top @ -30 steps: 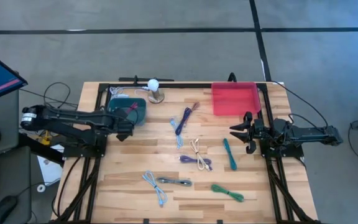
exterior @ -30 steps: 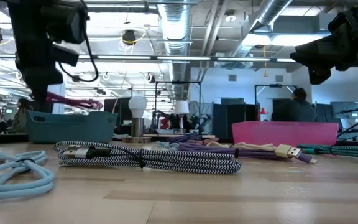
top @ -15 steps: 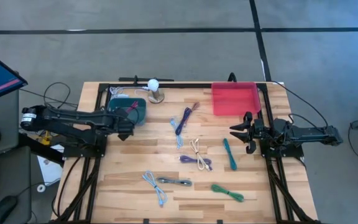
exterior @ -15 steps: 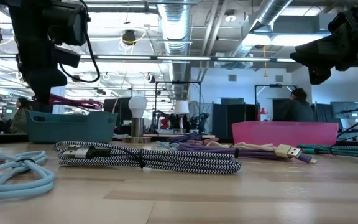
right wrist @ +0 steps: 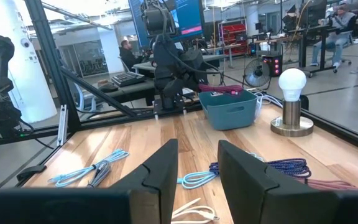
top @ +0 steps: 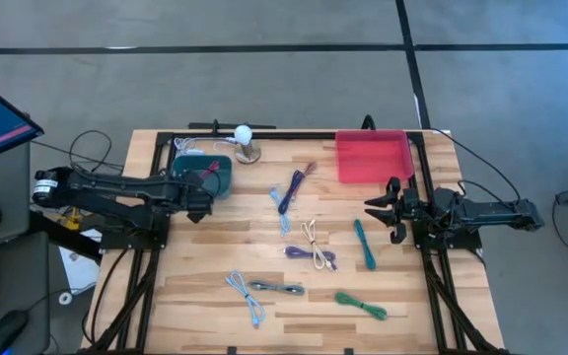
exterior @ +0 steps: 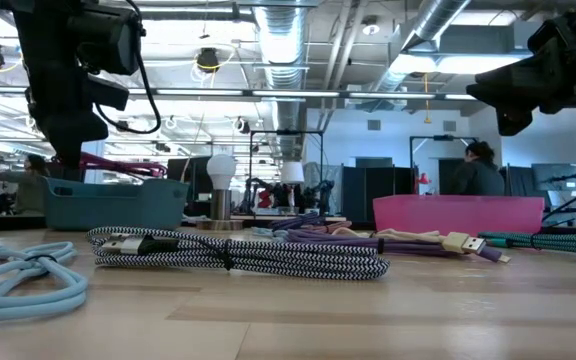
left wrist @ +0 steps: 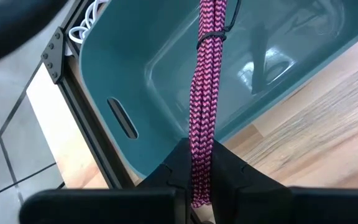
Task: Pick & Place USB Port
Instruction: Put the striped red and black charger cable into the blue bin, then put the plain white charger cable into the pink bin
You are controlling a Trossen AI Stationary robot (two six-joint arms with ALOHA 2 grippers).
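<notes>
1. Left wrist view alone shows the grip: the left gripper (left wrist: pixel 199 186) is pinched on a magenta braided cable (left wrist: pixel 205 99), which is stretched out over the open teal bin (left wrist: pixel 166 74). White cable loops (left wrist: pixel 82 28) are seen beside the bin's far rim.
2. High view places the left gripper (top: pixel 197 202) at the teal bin (top: pixel 220 176) near the table's (top: pixel 205 316) left rear; the clamped cable is reduced to a small magenta streak there.
3. Low view shows the magenta cable (exterior: pixel 118 162) held level above the bin's rim (exterior: pixel 113 190), a height not readable from above.
4. High view gives the count of loose cables on the table, eight, left to right: one light blue (top: pixel 245 294), one dark striped (top: pixel 276 288), another light blue, one blue-purple (top: pixel 292 189), one cream (top: pixel 311 234), one purple (top: pixel 312 255), one teal (top: pixel 364 244), one green (top: pixel 361 305).
5. One white bulb lamp (top: pixel 245 138) and one pink bin (top: pixel 373 156) are set along the rear edge.
6. Right wrist view shows the right gripper (right wrist: pixel 197 177) with fingers parted and nothing between them; the high view places the right gripper (top: pixel 388 209) at the right edge, below the pink bin.
</notes>
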